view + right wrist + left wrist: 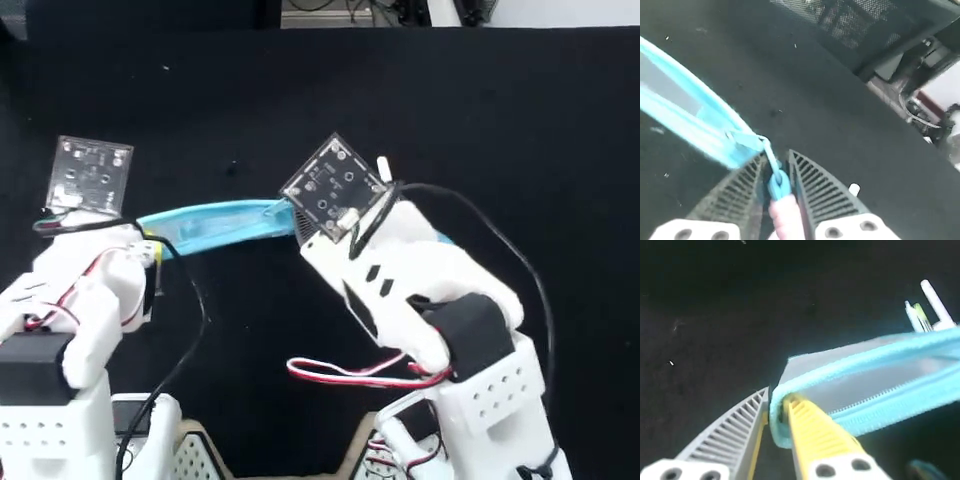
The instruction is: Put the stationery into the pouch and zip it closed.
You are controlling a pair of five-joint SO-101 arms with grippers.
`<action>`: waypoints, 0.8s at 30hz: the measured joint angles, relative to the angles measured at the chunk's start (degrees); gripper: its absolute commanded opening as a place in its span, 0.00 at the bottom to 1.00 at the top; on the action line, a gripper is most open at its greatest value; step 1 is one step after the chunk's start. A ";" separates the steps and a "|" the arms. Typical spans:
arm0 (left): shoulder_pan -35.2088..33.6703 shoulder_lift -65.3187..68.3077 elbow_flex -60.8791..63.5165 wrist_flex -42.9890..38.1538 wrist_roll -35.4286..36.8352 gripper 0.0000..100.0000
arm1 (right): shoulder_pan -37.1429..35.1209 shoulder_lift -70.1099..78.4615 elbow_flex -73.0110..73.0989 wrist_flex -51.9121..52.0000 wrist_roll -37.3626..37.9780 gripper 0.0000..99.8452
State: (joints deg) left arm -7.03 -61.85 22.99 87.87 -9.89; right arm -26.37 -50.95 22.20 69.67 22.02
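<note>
On the black table, the left gripper pinches the blue pouch at its end, the right gripper clamps its zip pull, and the pens are partly hidden.

Light-blue pouch stretched from nine to three o'clock, one end pinched in my left gripper; white pens lie beyond its far end; blue zip pull nipped in my right gripper.

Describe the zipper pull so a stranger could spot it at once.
Over the black table a long light blue pouch is stretched out. Follow it to the right gripper: the zipper pull is the small blue tab hanging off the pouch's end between the ribbed fingers, the only loose piece on the flat band.
</note>
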 measured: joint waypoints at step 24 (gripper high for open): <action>-1.32 -0.18 4.22 -3.34 -0.09 0.03 | -4.40 -0.09 -0.09 8.35 -9.85 0.15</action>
State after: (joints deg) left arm -8.35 -62.02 27.21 84.53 -9.98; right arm -30.77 -51.03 22.11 78.02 12.18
